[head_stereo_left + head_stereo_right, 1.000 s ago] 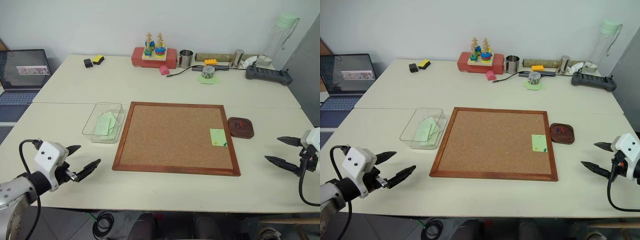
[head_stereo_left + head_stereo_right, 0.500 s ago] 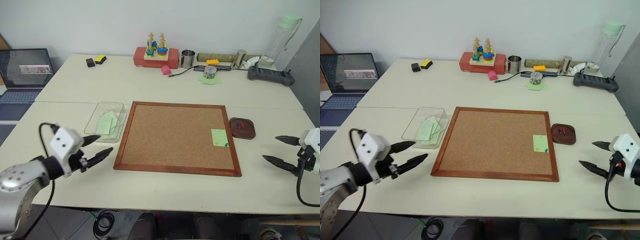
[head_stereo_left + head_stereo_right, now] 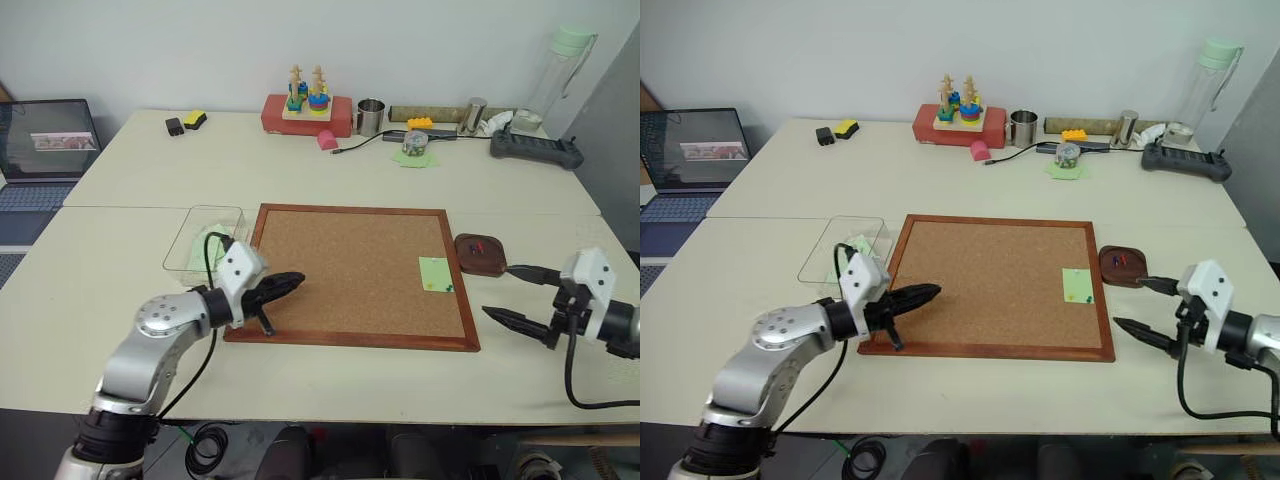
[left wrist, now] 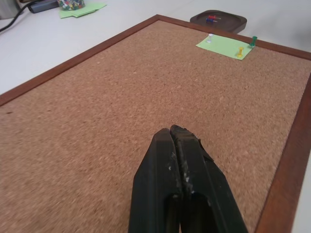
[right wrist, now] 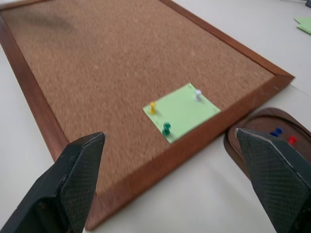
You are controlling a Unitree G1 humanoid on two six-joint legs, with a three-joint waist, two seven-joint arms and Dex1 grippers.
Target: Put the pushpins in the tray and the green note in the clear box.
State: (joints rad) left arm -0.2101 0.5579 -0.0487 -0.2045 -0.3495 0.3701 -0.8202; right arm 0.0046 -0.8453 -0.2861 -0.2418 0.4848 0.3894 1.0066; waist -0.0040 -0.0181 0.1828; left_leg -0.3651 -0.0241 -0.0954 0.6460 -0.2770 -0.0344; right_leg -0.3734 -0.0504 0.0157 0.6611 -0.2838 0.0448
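Note:
The green note lies on the corkboard's right side, held by white, yellow and green pushpins. Just right of the board sits the brown tray with a red and a blue pin in it. The clear box stands left of the board with pale green sheets inside. My left gripper is shut and empty, low over the board's near left corner. To the right of the board my right gripper stands open, pointing at the note and tray.
The wood-framed corkboard takes up the table's middle. A laptop sits at far left. Along the back stand a red toy base with pegs, a metal cup, a tin on ragged green paper and a bottle.
My left gripper swung right from the bare table to the board's near left corner and shut. My right gripper moved left toward the board, still open.

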